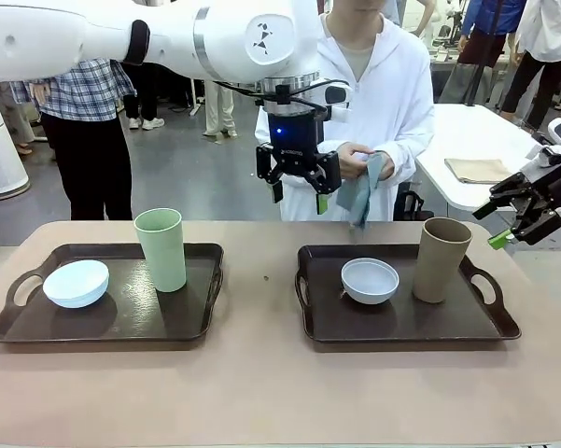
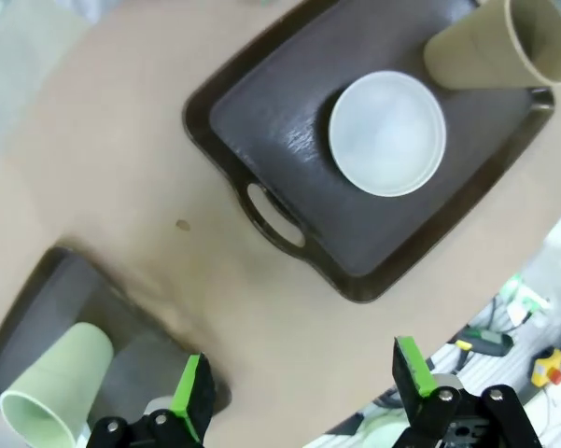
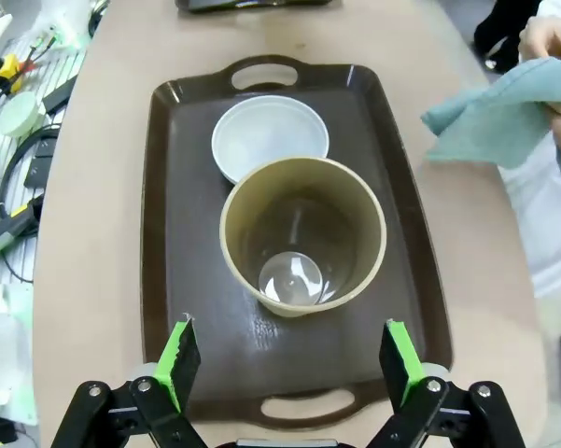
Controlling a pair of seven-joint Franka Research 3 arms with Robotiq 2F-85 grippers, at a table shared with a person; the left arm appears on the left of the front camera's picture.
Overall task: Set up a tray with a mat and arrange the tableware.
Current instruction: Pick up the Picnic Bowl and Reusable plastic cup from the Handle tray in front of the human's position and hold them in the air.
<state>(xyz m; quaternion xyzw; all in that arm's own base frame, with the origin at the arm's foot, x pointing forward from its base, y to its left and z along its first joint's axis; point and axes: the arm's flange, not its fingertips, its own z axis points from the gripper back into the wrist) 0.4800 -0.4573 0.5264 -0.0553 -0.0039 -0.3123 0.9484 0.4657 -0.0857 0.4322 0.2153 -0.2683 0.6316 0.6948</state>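
Left tool [image 1: 300,196] wide, empty, high over worktop [image 1: 261,383] far edge, between trays. Right tool [image 3: 287,338] wide, empty, raised off right tray [image 1: 392,322] outer end. Left tray [image 1: 121,322]: blue bowl [image 1: 76,283], green tumbler [image 1: 161,247] upright beside it. Right tray: grey bowl [image 1: 370,280], tan tumbler [image 1: 441,259] upright beside it. Person's hands [image 1: 353,161] hold cloth [image 1: 362,191] beyond worktop.
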